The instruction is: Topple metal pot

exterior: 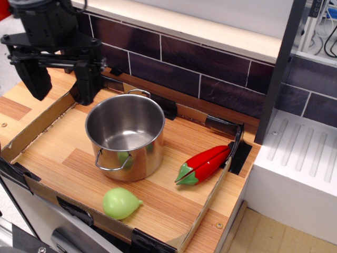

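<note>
The black arm comes in from the eleven o'clock corner, its bulky wrist housing cut off by the top edge. Below it a horizontal crossbar carries the pincer, which hangs pointing straight down. The two thick black fingers stand spread wide apart, one toward nine o'clock, the other toward three, with nothing between them.
</note>
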You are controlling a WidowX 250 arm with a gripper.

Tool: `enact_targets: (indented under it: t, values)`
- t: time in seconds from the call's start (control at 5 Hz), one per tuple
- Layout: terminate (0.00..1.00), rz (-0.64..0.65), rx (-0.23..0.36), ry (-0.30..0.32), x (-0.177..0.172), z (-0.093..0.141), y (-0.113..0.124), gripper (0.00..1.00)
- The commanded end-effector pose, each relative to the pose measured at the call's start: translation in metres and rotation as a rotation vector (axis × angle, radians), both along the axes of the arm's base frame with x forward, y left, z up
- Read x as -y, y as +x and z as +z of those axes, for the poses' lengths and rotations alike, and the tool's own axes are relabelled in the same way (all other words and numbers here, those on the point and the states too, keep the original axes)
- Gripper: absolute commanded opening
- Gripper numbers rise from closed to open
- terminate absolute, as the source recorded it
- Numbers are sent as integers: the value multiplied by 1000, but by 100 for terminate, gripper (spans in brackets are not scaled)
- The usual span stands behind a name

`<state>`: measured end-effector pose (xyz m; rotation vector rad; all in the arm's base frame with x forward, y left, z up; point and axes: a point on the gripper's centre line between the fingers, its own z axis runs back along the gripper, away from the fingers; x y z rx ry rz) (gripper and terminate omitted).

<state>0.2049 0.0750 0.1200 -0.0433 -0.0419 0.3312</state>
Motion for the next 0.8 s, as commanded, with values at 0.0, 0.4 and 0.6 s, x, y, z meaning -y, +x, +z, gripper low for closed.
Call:
enact_targets:
  t: [0.0, 0.4, 0.6]
  values:
    - [0, 4, 37, -21, 49, 11, 23, 100]
    - [0, 35, 56, 5, 81, -6, 52, 100]
    - [0, 15, 23, 22, 85, -24, 57, 100]
